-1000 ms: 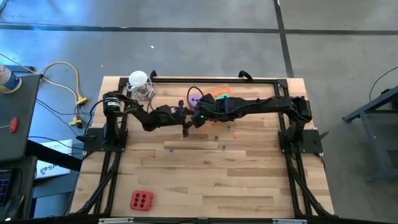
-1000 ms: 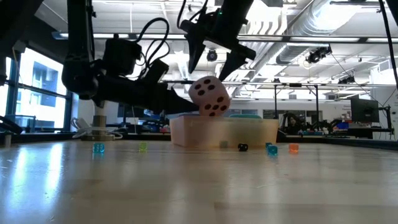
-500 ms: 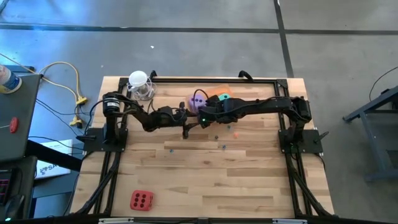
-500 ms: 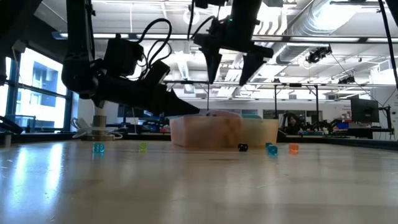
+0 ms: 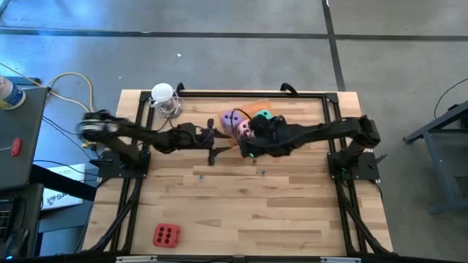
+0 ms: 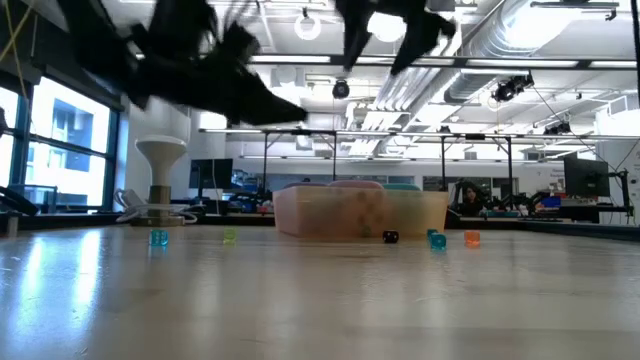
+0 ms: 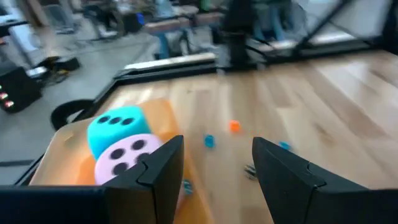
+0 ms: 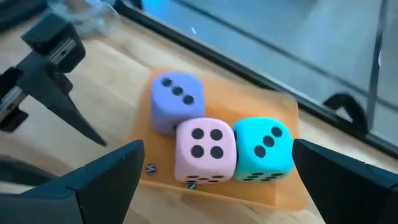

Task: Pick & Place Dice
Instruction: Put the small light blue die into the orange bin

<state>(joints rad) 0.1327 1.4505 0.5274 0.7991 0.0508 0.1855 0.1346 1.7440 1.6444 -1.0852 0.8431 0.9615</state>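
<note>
An orange tray (image 8: 283, 102) at the table's far middle holds three dice resting on its floor: purple (image 8: 177, 99), pink (image 8: 206, 149) and teal (image 8: 264, 149). The pink die leans against the other two. The high view shows the purple die (image 5: 232, 119) and the teal die (image 5: 264, 115). A red die (image 5: 167, 235) lies alone near the table's near left corner. My right gripper (image 8: 217, 199) hovers open above the tray's near side, holding nothing. My left gripper (image 7: 217, 168), also open, hangs in the air left of the tray (image 7: 56, 146).
Several tiny coloured beads lie on the wood near the tray, such as a blue bead (image 6: 158, 238), a black bead (image 6: 390, 237) and an orange bead (image 6: 471, 238). A white round-topped stand (image 5: 162, 94) with a cable sits at the far left. The near half of the table holds only the red die.
The pink die, in mid-air under my right gripper's open fingers a second ago, has fallen into the tray beside the purple and teal dice. My right gripper has risen and drawn back toward the table's right. My left arm has swung upward, lifting its gripper.
</note>
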